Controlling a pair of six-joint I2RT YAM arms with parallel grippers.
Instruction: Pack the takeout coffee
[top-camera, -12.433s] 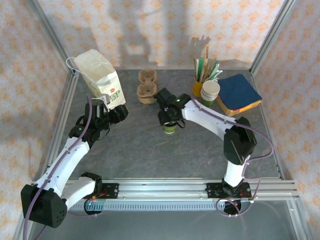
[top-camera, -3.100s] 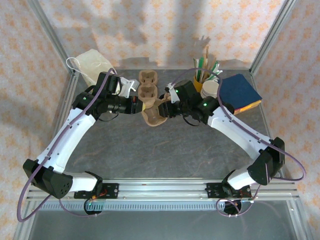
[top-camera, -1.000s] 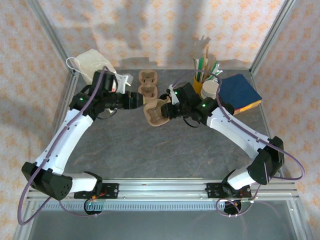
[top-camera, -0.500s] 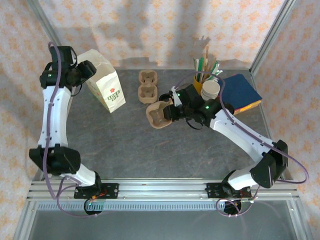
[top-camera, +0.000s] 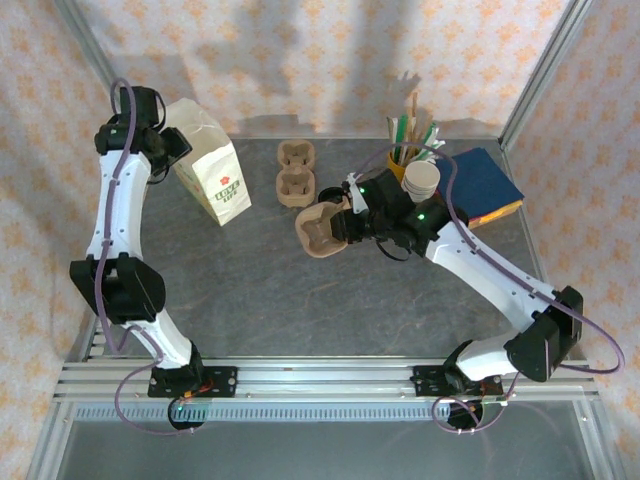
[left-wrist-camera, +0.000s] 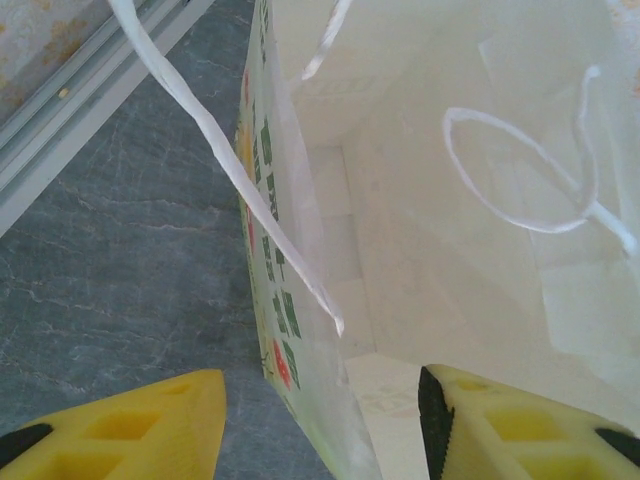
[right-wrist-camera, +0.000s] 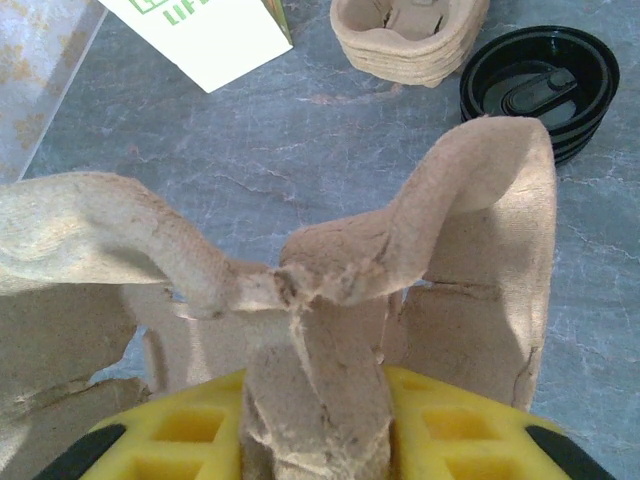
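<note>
Cardboard makes up the tray, and the right gripper is closed on its centre rib, holding it over the middle of the desk, just in front of a stack of like trays. A few black lids lie on the desk just past the held tray and beside the stack. In the right wrist view they show from above, one on another with no cup beneath. The left gripper is up at the mouth of the bag, which stands upright at the desk's far left. Its fingers are spread open, one outside the bag's printed wall and one over the opening, with the wall between them. A white handle crosses that view.
</note>
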